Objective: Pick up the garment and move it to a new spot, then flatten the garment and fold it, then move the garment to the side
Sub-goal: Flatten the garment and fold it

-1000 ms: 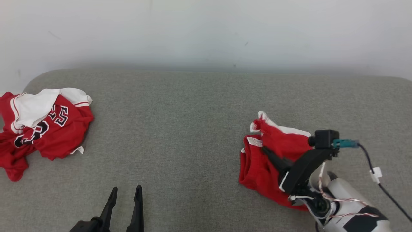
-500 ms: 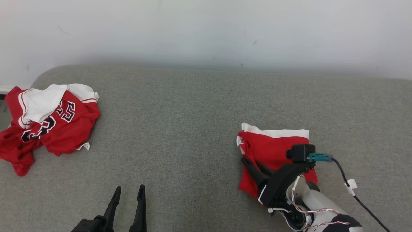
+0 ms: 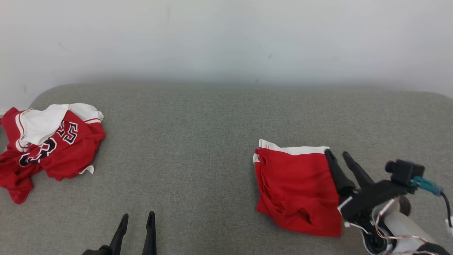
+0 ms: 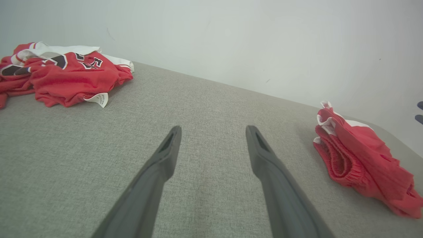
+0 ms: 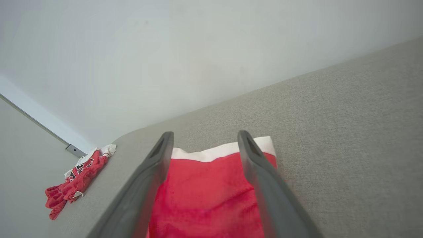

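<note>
Two red garments lie on the grey woven fabric surface (image 3: pixel 194 159), well apart from each other. The folded red shorts with a white band (image 3: pixel 297 187) rest flat at the right side of the head view, with the white band turned toward the pale wall (image 3: pixel 226 35). The right gripper (image 3: pixel 336 153) is at the right edge of this garment, its two dark fingers spread apart and gripping nothing. One finger lies over the edge of the red cloth; whether it touches the cloth, I cannot tell. In the right wrist view red cloth shows between the two fingers. The left gripper (image 3: pixel 138 214) is low at the left of the head view, also spread wide and empty, over bare grey fabric. The crumpled red jersey with white parts and black numerals (image 3: pixel 53 145) lies at the far left edge of the surface.
</note>
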{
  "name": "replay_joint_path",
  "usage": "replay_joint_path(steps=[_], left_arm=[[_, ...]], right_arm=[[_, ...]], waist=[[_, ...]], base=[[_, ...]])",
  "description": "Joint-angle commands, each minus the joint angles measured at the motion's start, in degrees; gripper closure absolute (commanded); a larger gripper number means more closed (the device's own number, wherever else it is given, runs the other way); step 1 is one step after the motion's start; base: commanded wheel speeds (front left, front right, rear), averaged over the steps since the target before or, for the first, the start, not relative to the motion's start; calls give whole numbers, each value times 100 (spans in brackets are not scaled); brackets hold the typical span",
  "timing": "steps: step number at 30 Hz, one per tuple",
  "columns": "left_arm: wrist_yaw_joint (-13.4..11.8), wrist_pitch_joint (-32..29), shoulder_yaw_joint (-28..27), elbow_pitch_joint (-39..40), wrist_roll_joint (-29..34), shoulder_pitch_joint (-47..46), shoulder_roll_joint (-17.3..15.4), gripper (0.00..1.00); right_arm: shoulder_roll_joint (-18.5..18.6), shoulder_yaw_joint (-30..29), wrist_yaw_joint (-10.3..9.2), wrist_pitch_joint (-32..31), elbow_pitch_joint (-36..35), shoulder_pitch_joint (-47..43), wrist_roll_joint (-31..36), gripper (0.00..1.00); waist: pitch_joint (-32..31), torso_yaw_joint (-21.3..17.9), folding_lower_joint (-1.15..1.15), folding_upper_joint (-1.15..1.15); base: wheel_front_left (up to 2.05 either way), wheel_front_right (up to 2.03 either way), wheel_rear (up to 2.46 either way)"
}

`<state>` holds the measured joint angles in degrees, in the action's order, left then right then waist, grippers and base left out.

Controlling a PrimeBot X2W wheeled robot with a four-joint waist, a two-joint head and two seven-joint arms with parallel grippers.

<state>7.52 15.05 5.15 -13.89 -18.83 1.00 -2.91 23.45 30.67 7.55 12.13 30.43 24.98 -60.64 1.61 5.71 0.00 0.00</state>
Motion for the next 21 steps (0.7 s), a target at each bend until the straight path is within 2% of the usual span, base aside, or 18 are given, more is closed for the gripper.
replay_joint_path(steps=[1, 3, 4, 5, 6, 13, 15, 21], left_arm=[[-8, 15, -22, 37, 40, 47, 4, 0], [-8, 15, -29, 53, 48, 61, 4, 0], [-8, 15, -31, 56, 55, 67, 3, 0], [-8, 15, -40, 62, 69, 68, 3, 0], [-8, 15, -57, 72, 84, 66, 3, 0], [-9, 15, -175, 144, 269, 59, 5, 0], [-9, 15, -222, 166, 301, 21, 5, 0], [-9, 15, -254, 154, 333, -82, 4, 0]], right_arm=[[91, -50, -9, 91, 12, -150, 138, 0], [98, -120, -9, 177, 38, -315, 234, 3], [71, -143, -9, 209, 38, -403, 278, 51], [57, -160, -9, 234, 45, -471, 350, 94], [56, -175, -9, 259, 71, -533, 427, 100], [-146, -166, -9, 308, 241, -700, 1198, 100], [-384, -365, -9, 309, 304, -756, 1462, 100], [-766, -410, -9, 303, 488, -640, 2305, 100]], waist=[[-10, -5, 0, 0], [-15, -1, 0, 0], [-17, 2, 0, 0], [-18, 4, 0, 0], [-16, 5, 0, 0], [32, 41, 0, 0], [73, 93, 0, 0], [171, 249, 0, 0]], base=[[0, 0, 0], [0, 0, 0], [0, 0, 0], [0, 0, 0], [0, 0, 0], [0, 0, 0], [0, 0, 0], [0, 0, 0]])
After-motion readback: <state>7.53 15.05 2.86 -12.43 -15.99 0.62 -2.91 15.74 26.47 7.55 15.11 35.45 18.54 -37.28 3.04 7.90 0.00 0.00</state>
